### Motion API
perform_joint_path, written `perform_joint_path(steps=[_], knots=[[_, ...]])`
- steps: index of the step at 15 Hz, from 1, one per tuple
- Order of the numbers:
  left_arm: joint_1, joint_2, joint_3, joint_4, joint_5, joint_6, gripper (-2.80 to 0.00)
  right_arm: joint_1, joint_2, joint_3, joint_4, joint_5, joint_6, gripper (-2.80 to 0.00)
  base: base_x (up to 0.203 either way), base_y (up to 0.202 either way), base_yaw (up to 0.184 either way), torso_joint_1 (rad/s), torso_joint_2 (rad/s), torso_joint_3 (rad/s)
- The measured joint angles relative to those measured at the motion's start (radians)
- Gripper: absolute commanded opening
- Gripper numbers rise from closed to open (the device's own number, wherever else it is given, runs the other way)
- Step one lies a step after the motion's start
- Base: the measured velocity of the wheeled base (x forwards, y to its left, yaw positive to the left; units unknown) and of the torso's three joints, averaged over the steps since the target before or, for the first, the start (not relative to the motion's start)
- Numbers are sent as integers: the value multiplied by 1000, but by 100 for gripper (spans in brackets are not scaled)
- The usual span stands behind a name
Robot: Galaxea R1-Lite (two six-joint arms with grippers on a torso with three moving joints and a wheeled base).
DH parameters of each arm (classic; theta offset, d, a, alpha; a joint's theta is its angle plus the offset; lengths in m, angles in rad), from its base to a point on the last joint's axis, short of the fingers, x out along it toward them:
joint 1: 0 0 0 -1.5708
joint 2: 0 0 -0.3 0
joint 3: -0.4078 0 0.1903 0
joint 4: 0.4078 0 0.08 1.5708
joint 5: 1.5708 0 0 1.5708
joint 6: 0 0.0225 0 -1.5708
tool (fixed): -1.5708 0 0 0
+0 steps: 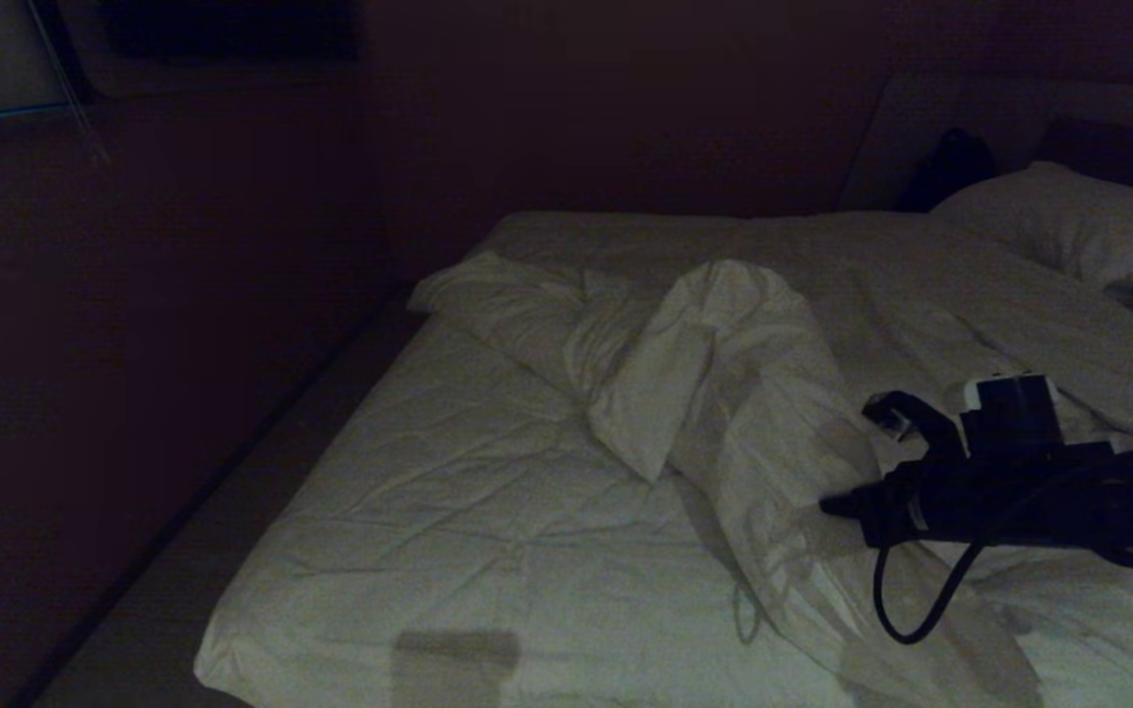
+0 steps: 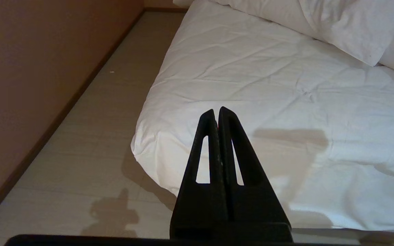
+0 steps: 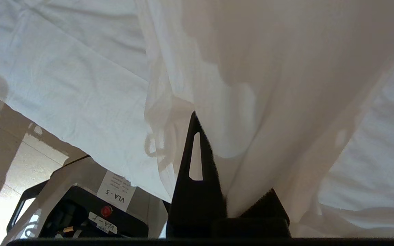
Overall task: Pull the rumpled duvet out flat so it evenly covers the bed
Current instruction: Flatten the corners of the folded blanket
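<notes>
Clearly, 1 duvet [image 1: 724,393] lies bunched in a ridge across the bed [image 1: 448,531], its fold pinched in the closed right gripper [image 3: 217,205] near the foot edge. Beyond that claw sit 2 pillows [image 1: 1078,221]; the left gripper [image 2: 217,112], shut and empty, hangs over the bed's corner.

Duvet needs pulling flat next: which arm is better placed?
Right. The right gripper is shut on a duvet fold. The left gripper is shut, empty, off the bed's corner.

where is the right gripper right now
In the head view the right gripper is on the right, low over the bed, shut on a fold of the rumpled duvet.
</notes>
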Motion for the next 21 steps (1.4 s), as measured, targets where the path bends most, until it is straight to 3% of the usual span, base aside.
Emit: perform_joint_path(steps=[13, 21], knots=[[0, 0, 0, 0, 0, 0, -280, 59, -74, 59, -27, 1, -7, -280, 0, 0, 0, 0, 0, 0], [0, 0, 0, 0, 0, 0, -280, 130, -144, 131, -27, 3, -77, -280, 0, 0, 0, 0, 0, 0]])
